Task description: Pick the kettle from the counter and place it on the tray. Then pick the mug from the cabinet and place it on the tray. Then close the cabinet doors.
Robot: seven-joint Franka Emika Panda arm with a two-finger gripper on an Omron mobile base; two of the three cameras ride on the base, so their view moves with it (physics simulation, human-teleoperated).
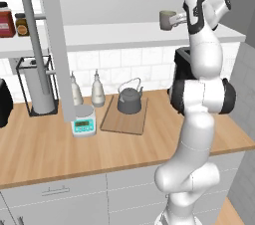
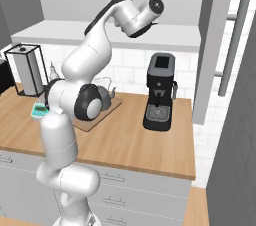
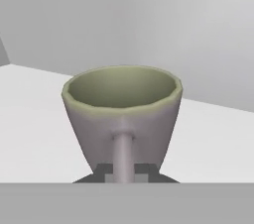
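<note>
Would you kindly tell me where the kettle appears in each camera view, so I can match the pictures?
Left base view: the kettle sits centre frame on the tray, right of two pale bottles.
Right base view: only a sliver of it peeks out left of centre, behind the arm's dark joint.
Hand view: not in it; the mug is close ahead.
Shared landmark: the tray on the counter.

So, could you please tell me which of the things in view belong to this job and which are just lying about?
Part of the job:
- kettle, already on the tray
- mug on the cabinet shelf, its handle between the gripper fingers
- cabinet door, open

Just lying about:
- coffee machine
- two pale bottles
- kitchen scale
- jars
</note>
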